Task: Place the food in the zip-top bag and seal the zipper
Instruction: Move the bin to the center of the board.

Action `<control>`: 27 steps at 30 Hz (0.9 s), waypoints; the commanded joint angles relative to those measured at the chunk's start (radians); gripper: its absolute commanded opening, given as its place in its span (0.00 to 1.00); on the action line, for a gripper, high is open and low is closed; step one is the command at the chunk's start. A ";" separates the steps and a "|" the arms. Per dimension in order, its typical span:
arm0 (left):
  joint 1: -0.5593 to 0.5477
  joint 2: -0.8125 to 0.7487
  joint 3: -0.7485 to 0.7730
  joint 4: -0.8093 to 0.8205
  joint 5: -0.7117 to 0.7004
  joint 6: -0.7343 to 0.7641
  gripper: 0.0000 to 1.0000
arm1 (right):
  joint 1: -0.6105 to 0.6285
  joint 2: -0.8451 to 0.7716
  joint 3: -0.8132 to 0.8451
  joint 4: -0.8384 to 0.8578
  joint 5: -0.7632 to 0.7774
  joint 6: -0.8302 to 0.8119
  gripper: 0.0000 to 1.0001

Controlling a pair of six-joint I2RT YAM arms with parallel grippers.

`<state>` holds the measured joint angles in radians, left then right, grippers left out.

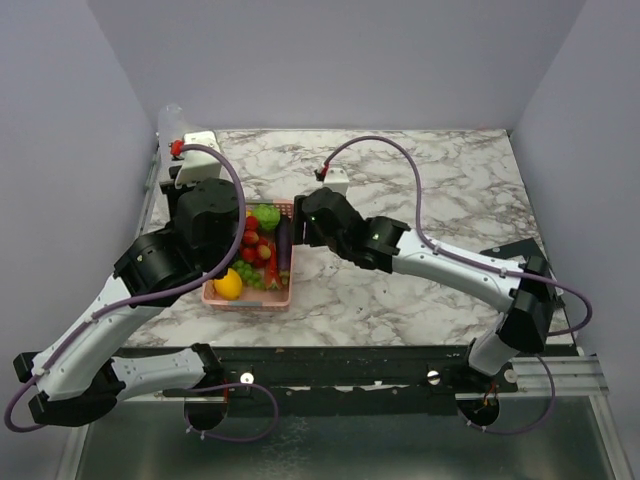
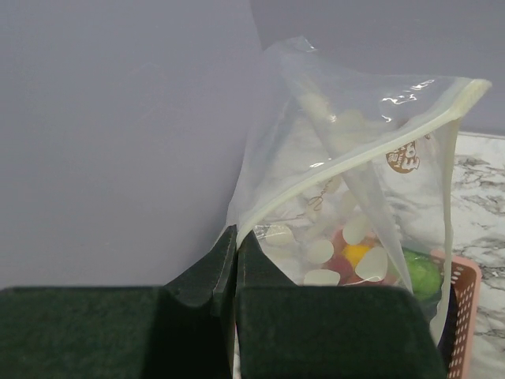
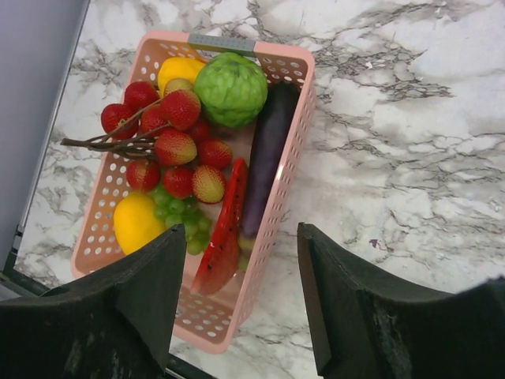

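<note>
The food point(image 3: 177, 150) all lies in the pink basket point(image 3: 296, 118), the eggplant point(image 3: 264, 158) along its right wall. My right gripper point(image 3: 241, 237) hangs over the basket with jaws apart, and my left gripper point(image 2: 235, 245) pinches the zip-top bag point(image 2: 347, 181) aloft, left of the basket. I'd come down astride the eggplant, keeping a finger off the wall.

Through the left wrist camera, the lower end of the zip-top bag point(image 2: 347, 158) vanishes behind the fingers point(image 2: 331, 332) of the left claw point(image 2: 236, 245); the food point(image 2: 357, 254) seen through its plastic is a blur, and the pink basket point(image 2: 464, 308) is cut by the frame's bottom edge. From above, the left arm point(image 1: 190, 240) hides that claw and the basket's left side. One finger point(image 3: 134, 308) of the right claw point(image 3: 241, 230) masks the basket's near corner.
</note>
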<state>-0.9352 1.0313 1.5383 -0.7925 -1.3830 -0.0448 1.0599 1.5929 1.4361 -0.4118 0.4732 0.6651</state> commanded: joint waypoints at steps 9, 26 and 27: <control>0.004 -0.062 -0.068 -0.049 -0.071 -0.041 0.00 | -0.008 0.267 0.130 -0.052 0.003 0.072 0.61; 0.006 -0.085 -0.108 -0.141 -0.009 -0.132 0.00 | -0.021 0.446 0.186 -0.082 -0.032 0.144 0.52; 0.005 -0.082 -0.111 -0.146 -0.009 -0.136 0.00 | -0.022 0.452 0.189 -0.080 -0.034 0.146 0.51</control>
<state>-0.9352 0.9596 1.4345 -0.8906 -1.4052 -0.1467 1.0466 2.0068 1.5887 -0.4675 0.4557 0.7856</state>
